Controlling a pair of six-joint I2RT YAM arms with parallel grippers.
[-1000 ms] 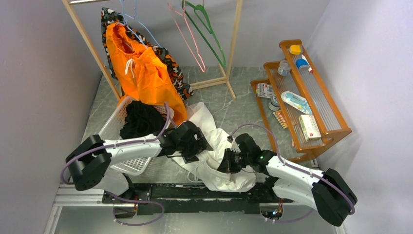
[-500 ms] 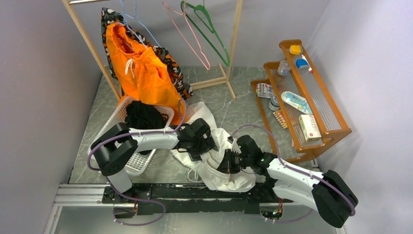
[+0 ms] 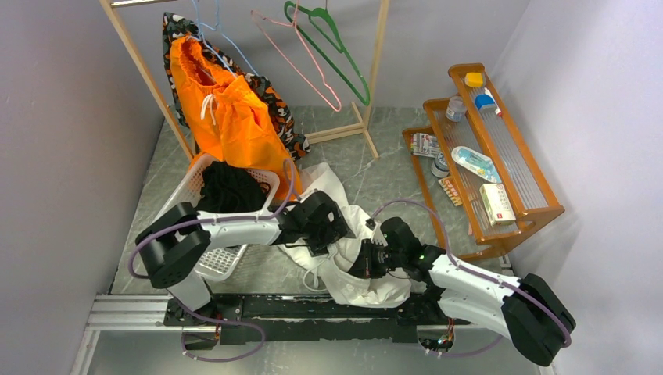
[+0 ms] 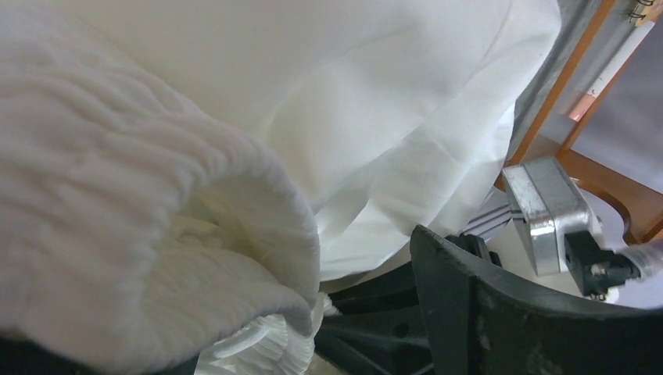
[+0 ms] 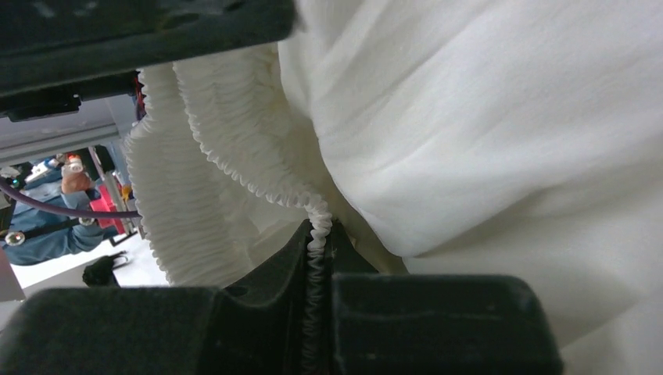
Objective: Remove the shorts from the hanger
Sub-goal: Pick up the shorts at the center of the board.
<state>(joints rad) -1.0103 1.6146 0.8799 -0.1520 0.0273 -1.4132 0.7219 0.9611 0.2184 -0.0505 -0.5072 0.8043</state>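
The bright orange shorts (image 3: 234, 121) with a white drawstring hang on a light blue hanger (image 3: 225, 37) at the left end of the wooden rack, far from both grippers. My arms are low at the front, over a plain white garment (image 3: 356, 273). My left gripper (image 3: 332, 234) is open, its jaws wide around the garment's bunched elastic band (image 4: 117, 258), with one dark finger (image 4: 485, 312) showing. My right gripper (image 3: 362, 262) is shut on the white garment's gathered edge (image 5: 319, 234).
A white laundry basket (image 3: 181, 205) holding a black garment (image 3: 231, 187) stands under the shorts. A black-and-orange patterned garment (image 3: 277, 109) hangs behind them. A pink hanger (image 3: 297, 55) and a green hanger (image 3: 332, 47) hang empty. A wooden shelf (image 3: 508, 168) with small items stands at the right.
My left arm has shifted slightly right over the white garment. The empty pink hanger has turned a little. The right gripper keeps its grip in place.
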